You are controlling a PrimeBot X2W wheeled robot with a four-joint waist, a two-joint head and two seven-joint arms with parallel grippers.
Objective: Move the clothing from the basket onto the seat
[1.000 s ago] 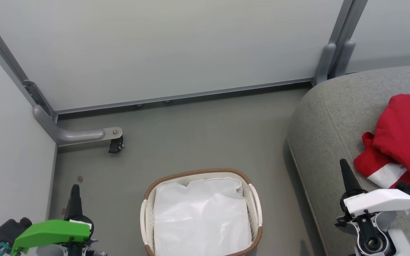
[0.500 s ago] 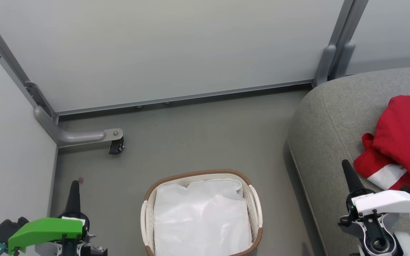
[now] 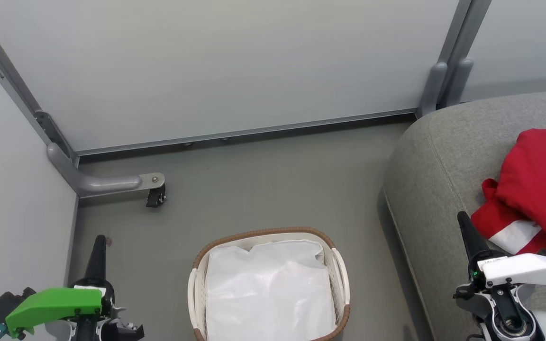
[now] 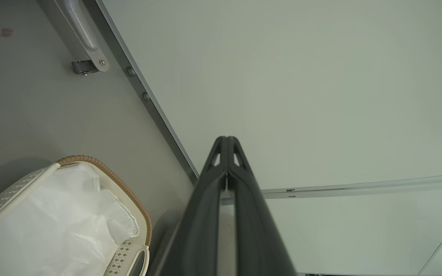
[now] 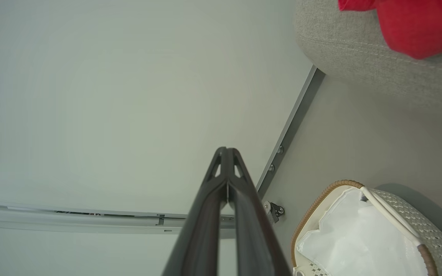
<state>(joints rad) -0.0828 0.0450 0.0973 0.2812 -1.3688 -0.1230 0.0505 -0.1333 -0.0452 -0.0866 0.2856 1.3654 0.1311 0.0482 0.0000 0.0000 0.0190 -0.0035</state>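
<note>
The red clothing (image 3: 536, 189) with a white cuff lies bunched on the grey seat (image 3: 443, 166) at the right; it also shows in the right wrist view (image 5: 409, 23) on the seat (image 5: 359, 61). The white basket (image 3: 197, 279) with a brown rim stands on the floor at bottom centre, holding just its white liner; it shows too in the wrist views (image 4: 129, 191) (image 5: 409, 218). My left gripper (image 3: 99, 239) is shut and empty at lower left, apart from the basket. My right gripper (image 3: 462, 218) is shut and empty over the seat's front edge, just left of the clothing.
Pale partition panels (image 3: 230, 61) close off the back and left. A grey metal foot with a black caster (image 3: 152, 189) juts onto the grey floor at the left. Bare floor lies between basket, panels and seat.
My left gripper has risen slightly in the head view, and the whole picture has shifted a little, so the camera moved. Clothing and basket lie as before.
</note>
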